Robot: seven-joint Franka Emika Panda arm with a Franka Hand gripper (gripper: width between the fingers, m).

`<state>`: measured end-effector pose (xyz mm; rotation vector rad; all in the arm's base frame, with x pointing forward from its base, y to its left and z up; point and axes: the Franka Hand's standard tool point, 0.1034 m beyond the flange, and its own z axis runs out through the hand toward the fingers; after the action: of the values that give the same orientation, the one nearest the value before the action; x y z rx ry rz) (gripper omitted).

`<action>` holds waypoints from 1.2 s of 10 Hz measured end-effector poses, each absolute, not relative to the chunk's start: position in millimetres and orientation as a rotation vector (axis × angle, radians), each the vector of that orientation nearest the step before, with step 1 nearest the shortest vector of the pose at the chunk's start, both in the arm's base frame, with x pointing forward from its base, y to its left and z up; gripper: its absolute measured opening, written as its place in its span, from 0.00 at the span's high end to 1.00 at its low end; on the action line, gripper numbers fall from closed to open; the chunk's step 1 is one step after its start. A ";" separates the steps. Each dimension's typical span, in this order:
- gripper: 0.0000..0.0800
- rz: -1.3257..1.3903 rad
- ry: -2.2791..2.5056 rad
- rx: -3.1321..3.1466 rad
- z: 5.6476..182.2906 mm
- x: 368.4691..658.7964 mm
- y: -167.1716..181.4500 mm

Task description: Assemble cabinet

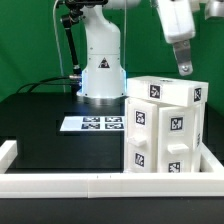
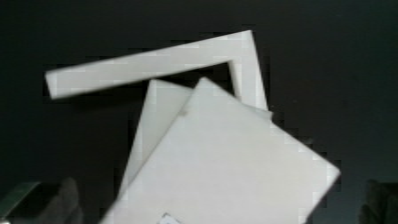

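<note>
The cabinet (image 1: 165,125) is a large white box with black-and-white tags on its faces and small tagged fronts. It stands at the exterior view's right, in the corner of the white border wall. My gripper (image 1: 183,66) hangs in the air above the cabinet's top, apart from it. In the wrist view the cabinet's plain white top (image 2: 222,150) fills the middle and lies tilted. My gripper (image 2: 205,208) is open and empty, with two dim fingers (image 2: 36,203) at the picture's edge.
The marker board (image 1: 95,123) lies flat on the black table in front of the robot's white base (image 1: 100,75). A low white border wall (image 1: 90,185) runs along the front and both sides. Its corner shows in the wrist view (image 2: 240,55).
</note>
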<state>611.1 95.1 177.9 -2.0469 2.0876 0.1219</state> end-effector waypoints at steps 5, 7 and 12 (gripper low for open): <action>0.00 0.042 1.323 -2.636 179.0 611.7 101.6; 0.00 0.011 1.042 -2.769 178.4 612.7 101.7; 0.00 -0.053 0.425 -2.951 177.3 611.9 100.1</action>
<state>611.9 100.1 177.3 -2.9508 0.4247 -0.0526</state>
